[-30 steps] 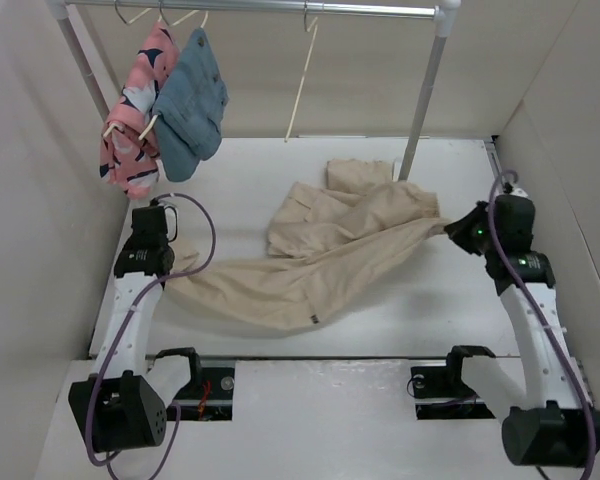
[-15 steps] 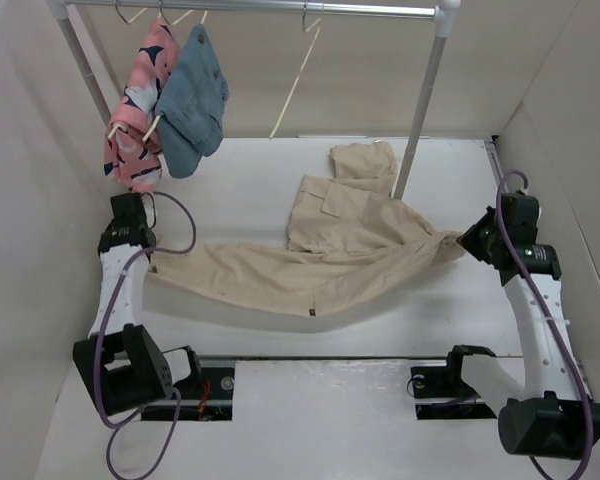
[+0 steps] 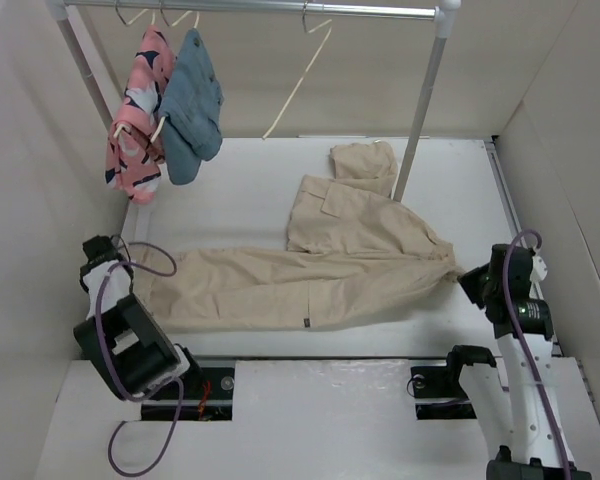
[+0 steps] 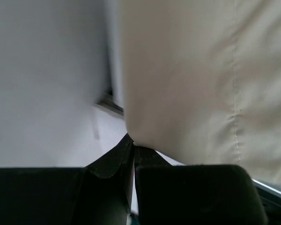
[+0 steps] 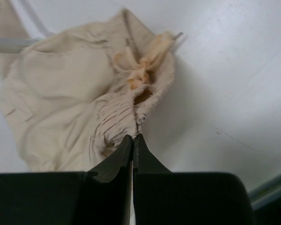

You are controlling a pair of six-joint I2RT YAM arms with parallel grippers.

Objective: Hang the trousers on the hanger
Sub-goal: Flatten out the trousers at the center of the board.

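The left gripper point(image 4: 132, 145) and right gripper point(image 5: 132, 137) are each clamped on the khaki trousers point(image 3: 310, 280), stretched lengthwise between them, cuff left, waistband right. The bare hanger point(image 3: 298, 85) hangs well beyond, roughly midway between both.

Plain beige walls point(image 3: 380, 80) on three sides; white table point(image 3: 230, 195); metal clothes rail point(image 3: 260, 7) across back.
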